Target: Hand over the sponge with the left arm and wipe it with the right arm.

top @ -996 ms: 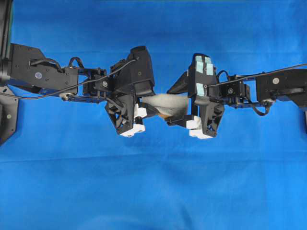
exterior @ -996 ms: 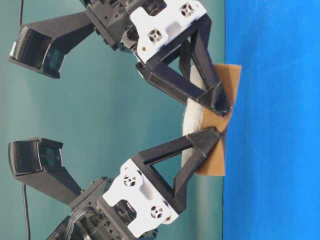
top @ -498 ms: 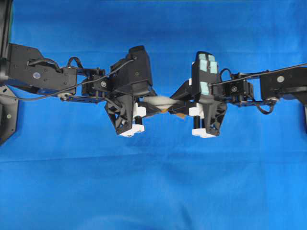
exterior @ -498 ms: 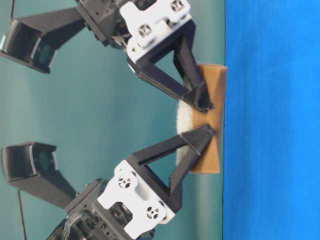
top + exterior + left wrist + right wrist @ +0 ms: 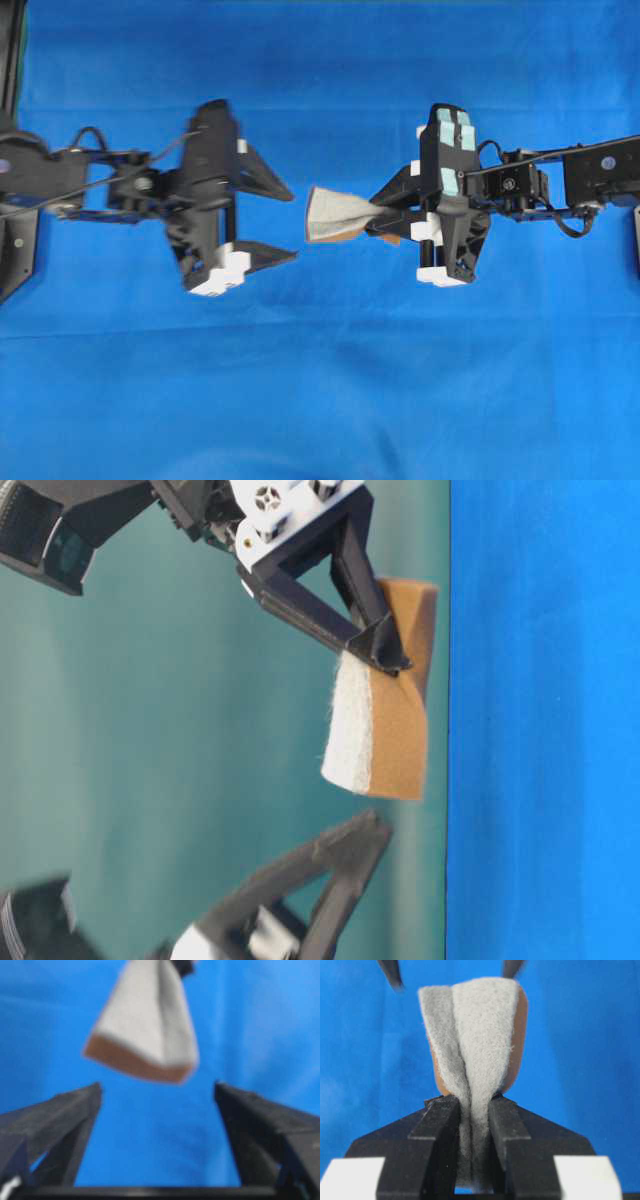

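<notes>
place: robot lab | cues: blue cloth tabletop [image 5: 320,400], teal backdrop [image 5: 150,730]

The overhead view looks straight down on the blue cloth-covered table [image 5: 320,400], far enough off to take in both black jointed arms, one entering from each side. The table-level view sits close in and turned on its side, so the blue surface stands as a vertical band along its right, with a teal backdrop behind. The left wrist view looks out between its own two black pointed fingers [image 5: 60,1125] toward the pale grey, orange-backed sponge [image 5: 145,1025], which is blurred. The right wrist view looks along its own fingers [image 5: 440,1125] at the same sponge, very near. All four views share that sponge over the blue table.
</notes>
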You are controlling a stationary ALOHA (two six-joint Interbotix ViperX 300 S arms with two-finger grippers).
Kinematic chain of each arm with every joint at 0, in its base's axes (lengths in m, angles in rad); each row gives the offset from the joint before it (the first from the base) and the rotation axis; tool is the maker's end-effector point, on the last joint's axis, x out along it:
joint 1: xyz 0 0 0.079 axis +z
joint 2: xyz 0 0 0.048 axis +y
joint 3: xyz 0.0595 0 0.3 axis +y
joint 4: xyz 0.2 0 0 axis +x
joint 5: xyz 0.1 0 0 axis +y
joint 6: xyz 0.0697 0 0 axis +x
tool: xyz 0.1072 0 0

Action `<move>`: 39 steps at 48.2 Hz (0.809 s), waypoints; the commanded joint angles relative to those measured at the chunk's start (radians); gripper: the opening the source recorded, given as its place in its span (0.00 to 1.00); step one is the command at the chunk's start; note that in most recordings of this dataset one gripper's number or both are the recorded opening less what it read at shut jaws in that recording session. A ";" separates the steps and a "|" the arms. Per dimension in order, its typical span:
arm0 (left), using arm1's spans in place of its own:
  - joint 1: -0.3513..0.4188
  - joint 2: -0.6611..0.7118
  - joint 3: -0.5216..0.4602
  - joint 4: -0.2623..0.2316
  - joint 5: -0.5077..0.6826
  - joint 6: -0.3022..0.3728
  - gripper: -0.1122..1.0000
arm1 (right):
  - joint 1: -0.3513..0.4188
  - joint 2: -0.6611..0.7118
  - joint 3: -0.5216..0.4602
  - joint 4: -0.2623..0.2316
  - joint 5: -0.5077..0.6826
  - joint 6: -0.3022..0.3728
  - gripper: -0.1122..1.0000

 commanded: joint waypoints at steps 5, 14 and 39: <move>-0.017 -0.095 0.072 0.000 -0.089 0.002 0.90 | 0.000 -0.023 -0.008 -0.002 -0.005 -0.002 0.29; -0.017 -0.120 0.097 0.002 -0.115 0.003 0.89 | 0.000 0.003 0.005 0.002 -0.015 0.002 0.29; -0.018 -0.121 0.098 0.002 -0.118 0.018 0.89 | 0.000 0.328 0.029 0.034 -0.204 0.052 0.29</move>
